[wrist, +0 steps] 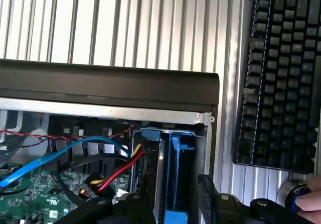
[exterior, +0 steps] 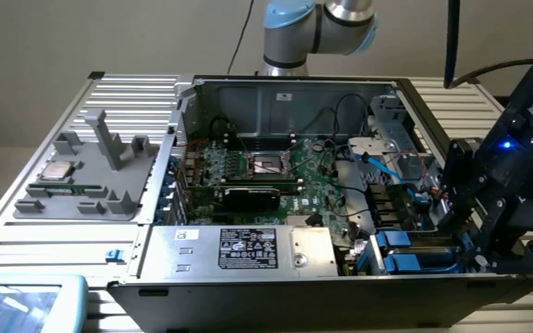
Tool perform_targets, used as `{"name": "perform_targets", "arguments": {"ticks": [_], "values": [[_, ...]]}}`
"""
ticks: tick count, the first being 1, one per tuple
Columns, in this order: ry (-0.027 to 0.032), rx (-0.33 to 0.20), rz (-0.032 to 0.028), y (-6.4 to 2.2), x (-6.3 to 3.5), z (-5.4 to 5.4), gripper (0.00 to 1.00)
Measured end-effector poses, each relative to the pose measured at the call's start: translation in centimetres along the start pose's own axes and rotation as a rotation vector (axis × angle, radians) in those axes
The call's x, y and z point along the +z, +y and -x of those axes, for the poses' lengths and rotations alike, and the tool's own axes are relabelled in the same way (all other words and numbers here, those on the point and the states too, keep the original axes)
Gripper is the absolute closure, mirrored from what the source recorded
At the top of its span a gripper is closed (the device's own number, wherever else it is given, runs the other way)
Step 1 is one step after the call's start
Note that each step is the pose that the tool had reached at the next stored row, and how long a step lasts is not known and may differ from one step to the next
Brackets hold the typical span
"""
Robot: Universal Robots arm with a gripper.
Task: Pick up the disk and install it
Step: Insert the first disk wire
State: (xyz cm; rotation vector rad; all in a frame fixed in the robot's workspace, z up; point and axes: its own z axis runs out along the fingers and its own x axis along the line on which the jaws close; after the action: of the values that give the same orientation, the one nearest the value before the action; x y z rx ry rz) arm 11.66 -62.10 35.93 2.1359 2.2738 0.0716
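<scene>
disk (wrist: 168,179) stands on edge in the drive bay (wrist: 150,132) at a corner of the case (wrist: 110,86), just inside its black wall — the gripper (wrist: 170,206) is clamped across its flanks. likely stiff, fairly heavy, shock-sensitive metal — best held by the blue-railed sides, squarely, so it cannot twist.

A plain beige wall (exterior: 109,35) stands behind the ribbed metal table (exterior: 137,97).
</scene>
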Motion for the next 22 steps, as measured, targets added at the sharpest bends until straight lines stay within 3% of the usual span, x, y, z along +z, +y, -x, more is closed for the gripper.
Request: {"name": "perform_targets", "arguments": {"ticks": [1,2,5,7,11,13,18,20,22], "values": [[0.0049,-0.001,-0.0042,0.09,0.03,0.0,0.52],[0.0138,-0.002,-0.0057,0.18,0.06,0.0,0.52],[0.0567,-0.003,-0.0043,0.48,0.1,0.0,0.52],[0.0812,-0.003,-0.0041,0.7,0.14,0.1,0.52],[0.1116,-0.001,-0.0088,1.01,0.33,0.4,0.52],[0.1211,-0.001,-0.0144,1.13,0.47,0.7,0.52],[0.1354,-0.007,-0.0322,1.17,0.73,1.0,0.52],[0.1366,-0.009,-0.0374,1.16,0.75,1.0,0.52],[0.1367,-0.009,-0.0379,1.17,0.75,1.0,0.52]]}}
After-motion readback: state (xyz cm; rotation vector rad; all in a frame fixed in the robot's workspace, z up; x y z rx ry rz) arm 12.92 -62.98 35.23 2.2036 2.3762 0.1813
